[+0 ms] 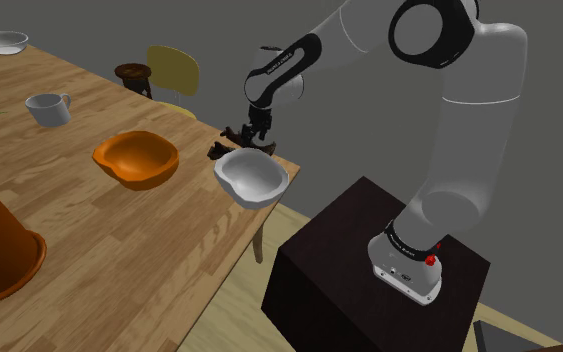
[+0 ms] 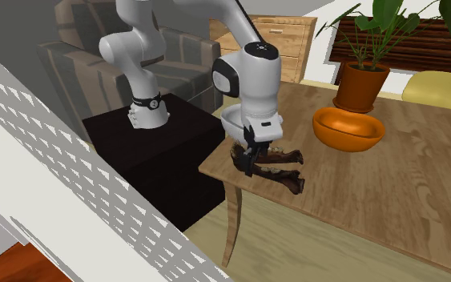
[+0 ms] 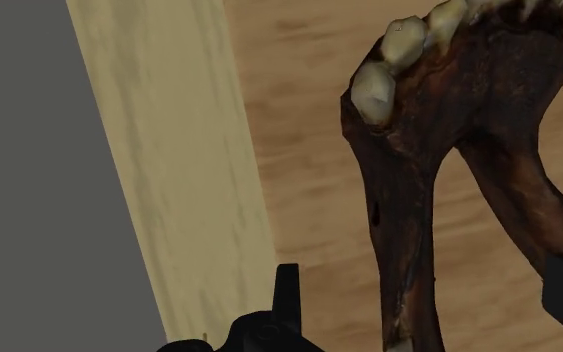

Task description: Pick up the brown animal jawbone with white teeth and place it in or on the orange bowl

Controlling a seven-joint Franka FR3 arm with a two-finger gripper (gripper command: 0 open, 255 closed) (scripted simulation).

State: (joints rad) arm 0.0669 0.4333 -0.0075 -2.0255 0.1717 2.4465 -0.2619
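One jawbone (image 3: 419, 130), one orange bowl (image 1: 136, 158), two white bowls (image 1: 251, 176) and one mug (image 1: 49, 108) are counted. The jawbone is laid at the worktop (image 1: 119, 250) edge. The arm (image 1: 469, 110) is bent down over it, with the gripper (image 2: 249, 164) spread about one branch, not clamped.

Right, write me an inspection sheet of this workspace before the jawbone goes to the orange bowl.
Surface: wooden table; the work is at its corner by the stand.
Job's things: brown jawbone with pale teeth, lying on the table; orange bowl, upright and empty.
Clutter: white bowl beside the jawbone; grey mug; second white bowl; potted plant.
Grippers: gripper low over the jawbone, fingers apart, one branch of the bone between them, not clasped.
Cables: nothing seen.
Surroundings: yellow chair, dark stool, sofa, wooden dresser.
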